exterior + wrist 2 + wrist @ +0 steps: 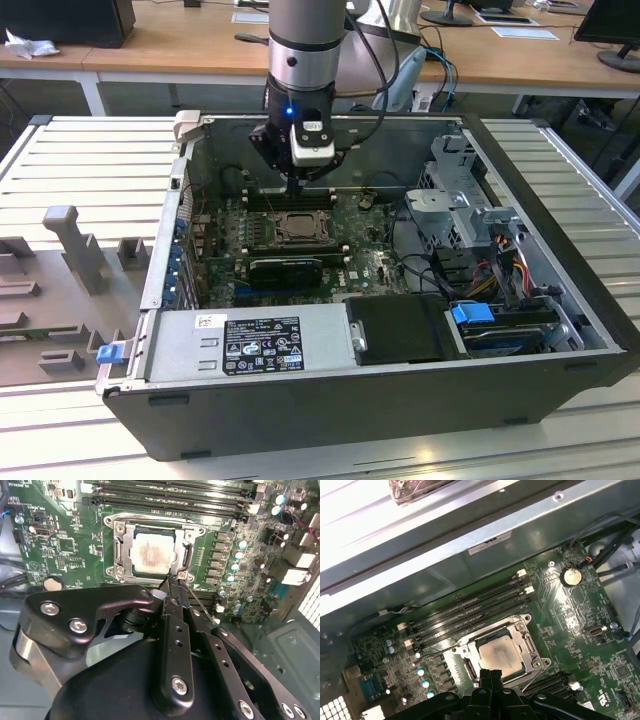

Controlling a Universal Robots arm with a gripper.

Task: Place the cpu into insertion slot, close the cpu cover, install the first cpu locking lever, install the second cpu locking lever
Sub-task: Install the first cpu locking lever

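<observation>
While the black gripper (170, 582) hangs with fingers pressed together right at the socket corner, beside a thin wire lever (200, 605), the pale square cpu (152, 553) sits in the dark silver-rimmed insertion slot (186, 560), silvery frame cpu cover (121, 550) down over it, all inside the open grey computer case (400, 400).

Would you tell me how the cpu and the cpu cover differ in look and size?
The cpu is a solid, pale beige-silver square with a dull, smudged face; the cpu cover is a shiny silvery frame with a cut-out centre. The cpu cover is the larger and frames the cpu, which shows through its opening. Both are square and lie flat on the green motherboard.
</observation>
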